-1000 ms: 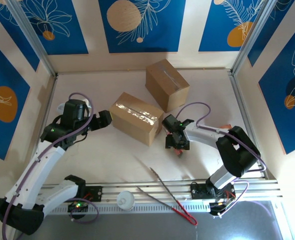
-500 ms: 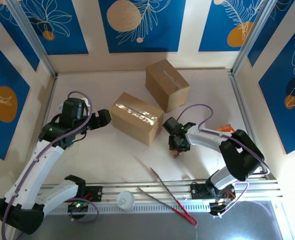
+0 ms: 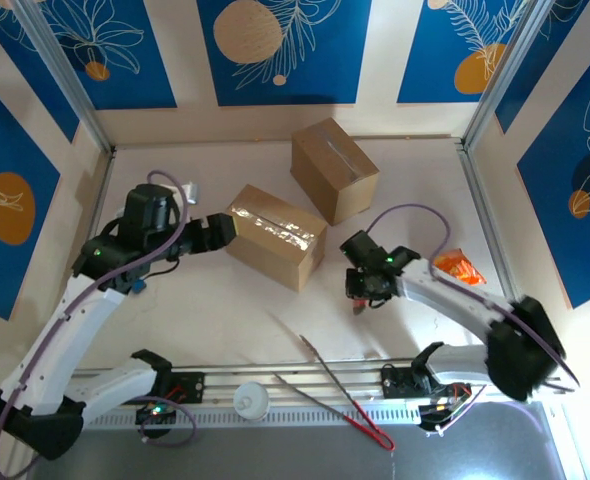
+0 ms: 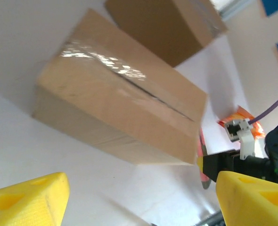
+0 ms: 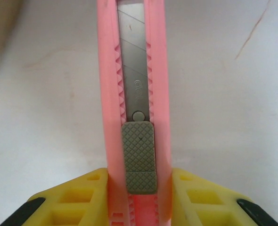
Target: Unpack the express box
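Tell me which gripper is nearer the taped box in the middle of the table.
Left. The left gripper sits open just off the left end of the box; the right gripper, clamped on a pink utility knife, stands apart beyond its near right corner.

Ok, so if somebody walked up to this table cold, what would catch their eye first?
Probably the pink utility knife clamped in the right end effector, its steel blade visible in the slot, just right of the central taped cardboard box. Next comes the left end effector, standing open close by that box's left end, and a second box just behind.
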### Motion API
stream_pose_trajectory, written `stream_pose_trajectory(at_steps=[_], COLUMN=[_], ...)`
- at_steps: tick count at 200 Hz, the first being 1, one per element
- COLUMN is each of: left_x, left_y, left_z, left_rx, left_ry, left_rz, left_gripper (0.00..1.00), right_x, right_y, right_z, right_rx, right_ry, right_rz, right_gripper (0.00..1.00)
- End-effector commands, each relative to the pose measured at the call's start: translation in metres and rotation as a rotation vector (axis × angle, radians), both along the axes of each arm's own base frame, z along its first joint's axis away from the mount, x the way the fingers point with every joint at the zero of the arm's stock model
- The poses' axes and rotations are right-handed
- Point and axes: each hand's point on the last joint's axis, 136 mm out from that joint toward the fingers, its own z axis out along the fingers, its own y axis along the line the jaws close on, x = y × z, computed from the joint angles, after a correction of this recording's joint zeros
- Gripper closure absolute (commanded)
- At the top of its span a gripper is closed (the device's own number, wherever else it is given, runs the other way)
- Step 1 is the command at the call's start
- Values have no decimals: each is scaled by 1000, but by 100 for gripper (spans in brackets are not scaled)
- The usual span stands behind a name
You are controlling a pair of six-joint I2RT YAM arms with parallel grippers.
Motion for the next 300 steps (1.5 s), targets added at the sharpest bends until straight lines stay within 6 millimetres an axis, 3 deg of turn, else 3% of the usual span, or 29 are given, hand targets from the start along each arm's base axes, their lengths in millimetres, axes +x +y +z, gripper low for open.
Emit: stream_pose_trajectory(at_steps=[1,25,44,63,82,124,163,192,258,285,300], left_x=[-2,1,4,4,6,8,11,14,16,16,16], left_y=[-43,-98,-141,-175,-195,-212,-225,-228,-231,-233,-232], left_z=[15,22,24,29,30,8,-5,-8,-13,-13,-10], left_rx=[-72,-133,-164,-188,-191,-176,-164,-159,-165,-175,-177], left_ry=[-3,-13,-27,-58,-87,-39,-14,-12,3,6,-4], left_rz=[-119,-225,-292,-342,-349,-359,-370,-359,-353,-357,-360], left_gripper=[19,18,18,18,18,18,26,40,100,100,100], right_x=[-10,-23,-30,-30,-27,-18,-15,-15,-8,-3,-1], right_y=[-2,11,21,31,39,56,66,69,76,80,79], right_z=[50,99,127,143,152,174,186,190,189,191,194], right_rx=[64,207,293,342,371,456,497,515,551,563,572], right_ry=[-90,-225,-296,-317,-322,-375,-384,-390,-387,-393,-405], right_rz=[125,272,361,405,424,443,465,470,445,432,424], right_gripper=[71,71,71,71,71,71,71,71,71,70,52])
